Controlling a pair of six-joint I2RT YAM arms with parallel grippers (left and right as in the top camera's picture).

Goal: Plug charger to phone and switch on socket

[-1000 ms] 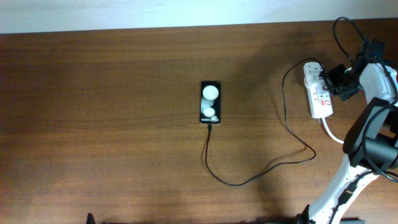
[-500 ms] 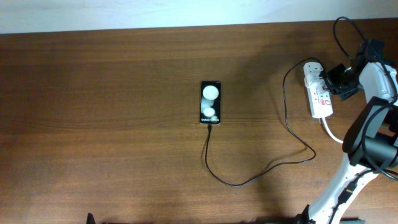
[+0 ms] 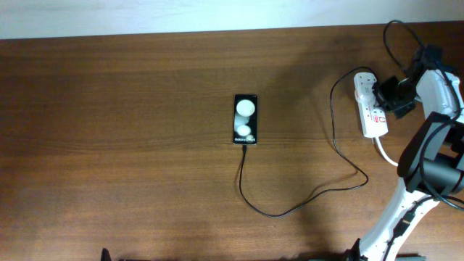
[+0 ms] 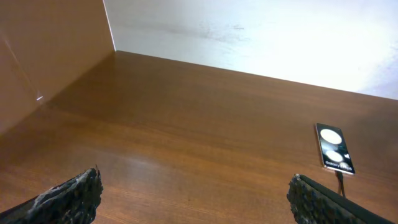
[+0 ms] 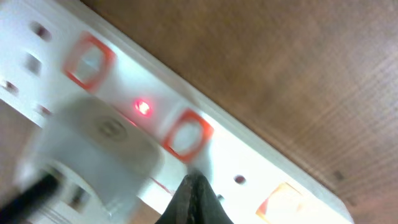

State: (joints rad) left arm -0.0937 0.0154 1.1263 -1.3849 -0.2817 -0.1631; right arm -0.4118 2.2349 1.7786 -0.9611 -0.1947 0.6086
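On socket (image 5: 249,158), right fingers (image 5: 194,198) beside red-framed switch (image 5: 185,135); red light (image 5: 143,107) lit.

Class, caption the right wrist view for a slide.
Right end effector tip beside a red-framed switch on the white elongated power strip, red light glowing near the white plug.

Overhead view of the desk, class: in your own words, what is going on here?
The cable already runs from the phone in the middle of the table to a white plug in the power strip on the right. The right hand is at the strip's switches, and the close-up shows a small red light lit there. The left hand sits open, away from everything.
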